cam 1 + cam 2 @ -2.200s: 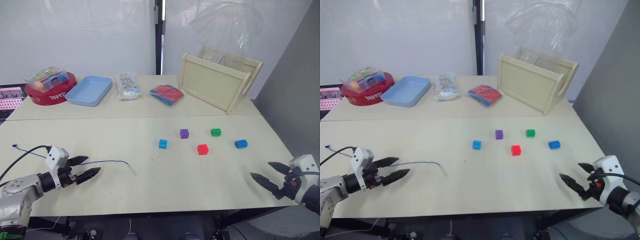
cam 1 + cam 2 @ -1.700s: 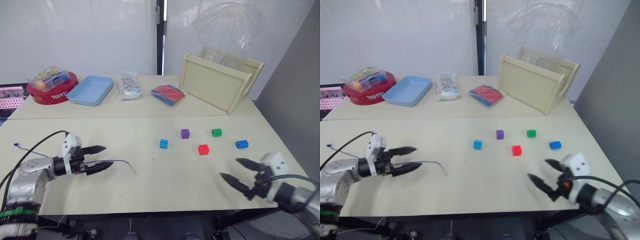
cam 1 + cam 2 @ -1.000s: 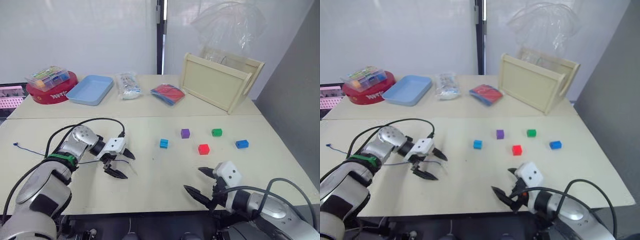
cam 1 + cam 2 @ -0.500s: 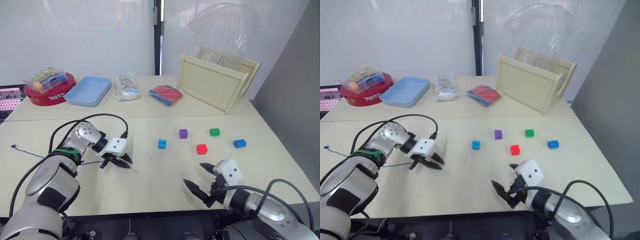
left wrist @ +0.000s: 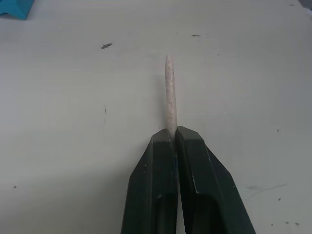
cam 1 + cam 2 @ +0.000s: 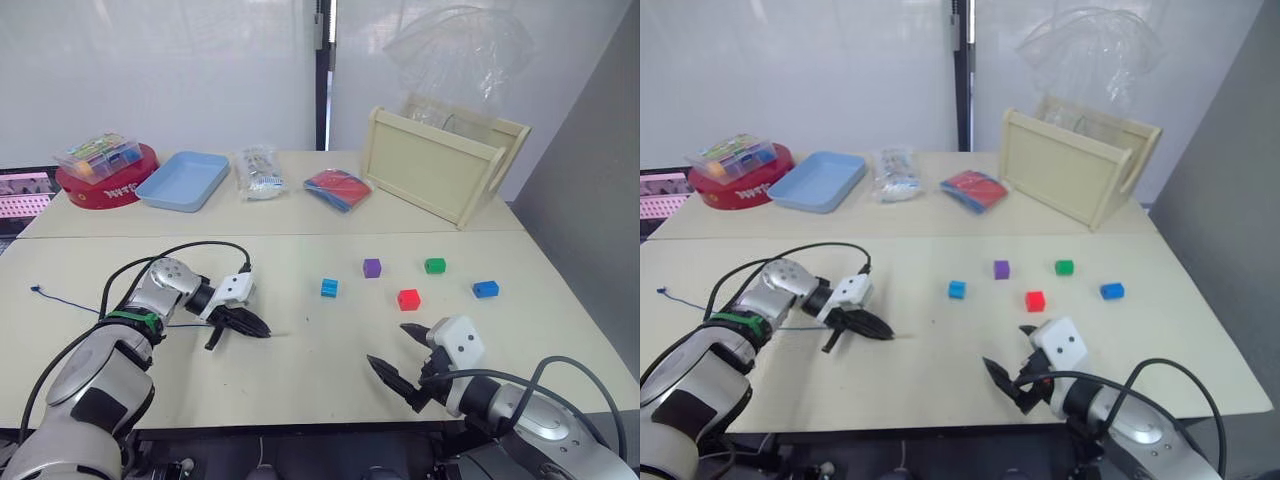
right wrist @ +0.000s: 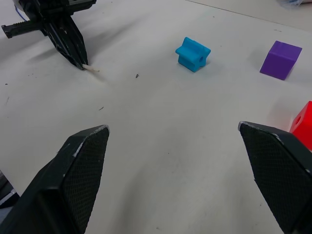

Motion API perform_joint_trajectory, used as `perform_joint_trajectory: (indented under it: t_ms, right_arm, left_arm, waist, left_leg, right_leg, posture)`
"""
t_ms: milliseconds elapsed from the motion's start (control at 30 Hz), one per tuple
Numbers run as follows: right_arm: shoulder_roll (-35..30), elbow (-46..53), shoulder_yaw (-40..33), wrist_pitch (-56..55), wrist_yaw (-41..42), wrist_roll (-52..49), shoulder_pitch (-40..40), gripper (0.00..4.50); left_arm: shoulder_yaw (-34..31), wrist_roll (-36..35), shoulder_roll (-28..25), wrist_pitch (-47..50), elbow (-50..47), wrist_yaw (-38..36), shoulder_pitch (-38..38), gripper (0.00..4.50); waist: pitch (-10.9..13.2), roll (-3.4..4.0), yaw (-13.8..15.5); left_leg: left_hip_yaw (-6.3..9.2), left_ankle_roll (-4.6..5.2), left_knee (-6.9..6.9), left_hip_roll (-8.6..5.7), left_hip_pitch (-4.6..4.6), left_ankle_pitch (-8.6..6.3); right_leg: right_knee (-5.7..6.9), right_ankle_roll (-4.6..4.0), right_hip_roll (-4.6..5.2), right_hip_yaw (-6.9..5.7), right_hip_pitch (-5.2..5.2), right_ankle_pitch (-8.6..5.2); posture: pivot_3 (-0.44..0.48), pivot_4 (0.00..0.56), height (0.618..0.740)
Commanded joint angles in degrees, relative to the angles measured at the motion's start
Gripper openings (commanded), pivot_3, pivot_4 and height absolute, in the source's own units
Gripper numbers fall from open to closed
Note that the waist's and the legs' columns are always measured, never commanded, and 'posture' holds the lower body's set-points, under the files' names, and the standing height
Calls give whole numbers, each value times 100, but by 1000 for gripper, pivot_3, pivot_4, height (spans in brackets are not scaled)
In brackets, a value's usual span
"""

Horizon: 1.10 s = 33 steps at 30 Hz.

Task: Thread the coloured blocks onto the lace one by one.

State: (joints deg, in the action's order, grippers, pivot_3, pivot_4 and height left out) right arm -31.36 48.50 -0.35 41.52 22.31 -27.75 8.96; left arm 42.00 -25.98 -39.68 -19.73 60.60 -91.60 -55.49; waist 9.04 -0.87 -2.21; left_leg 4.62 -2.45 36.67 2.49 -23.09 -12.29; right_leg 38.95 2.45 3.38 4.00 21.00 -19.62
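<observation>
- Left gripper (image 6: pixel 262 331): fingers (image 5: pixel 161 185) pressed together on the pale stiff tip (image 5: pixel 169 92) of the lace (image 6: pixel 70 303); the tip pokes out past the fingertips and lies low over the table (image 6: pixel 300 370).
- Lace: the dark-blue cord runs from the gripper back toward the robot's left across the tabletop, ending near the table's left edge (the knot is too small to make out).
- Right gripper (image 6: pixel 397 359): fingers (image 7: pixel 80 180) spread wide apart, holding nothing, hovering over the near part of the table, well short of the blocks.
- Cyan block (image 6: pixel 329 288): on the table, nearest of the five to the lace tip but apart from it; the right wrist view shows a hole in its side.
- Purple block (image 6: pixel 372 268): just beyond and to the right of the cyan one.
- Red block (image 6: pixel 407 299): right of the cyan one, nearest to the right gripper.
- Green block (image 6: pixel 434 266): beyond the red one, level with the purple.
- Blue block (image 6: pixel 485 289): farthest right, alone.
- No block is on the lace; all five sit loose on the table.
- Far side of the table: a blue tray (image 6: pixel 183 181), a red round tin (image 6: pixel 105 185) with a clear box (image 6: pixel 97 156) on top, and a wooden crate (image 6: pixel 440 166).
</observation>
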Motion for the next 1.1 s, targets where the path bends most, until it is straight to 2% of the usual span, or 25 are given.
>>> perform_joint_trajectory:
  t_ms: [33,200,400,600,933,1100]
  right_arm:
    - [58,141,16,-5,-51,-32,-95,4500]
    - [110,144,50,11,-77,-34,-108,4500]
    - [126,108,74,8,-102,-20,-113,4500]
    - [130,166,40,7,-186,-6,-31,4500]
    - [98,197,-14,27,-227,-38,-39,4500]
    - [94,211,-21,27,-247,-41,-28,4500]
  left_arm:
    - [-85,46,-81,174,-213,-90,170,36]
    - [-520,613,32,-202,9,-90,289,36]
    - [-1113,431,43,23,-556,-90,654,1902]
    - [-1615,506,-41,127,-903,-90,1221,1902]
    - [-2120,1285,180,-423,-197,-74,1453,1902]
    - [-2274,1684,256,-734,109,81,1389,1902]
  waist:
    - [0,0,-13]
    - [0,0,-12]
    - [0,0,7]
    - [0,0,-5]
    - [-1,1,-19]
    - [-1,2,-25]
  left_leg:
    - [0,0,0,1,0,0]
    - [0,1,0,0,-1,-1]
    - [0,2,0,1,0,-1]
    - [0,3,3,1,-3,-2]
    - [-1,5,3,1,5,-3]
    - [-1,12,3,1,47,-7]
  right_leg:
    - [0,0,-1,0,1,0]
    - [1,0,-1,0,3,0]
    - [3,0,-1,0,3,0]
    - [2,0,0,0,5,0]
    - [5,0,-1,0,3,0]
    - [5,0,-2,1,-40,0]
  posture:
    - [0,150,740]
    - [0,150,740]
    - [0,150,740]
    - [0,150,740]
    - [0,150,740]
    - [0,150,740]
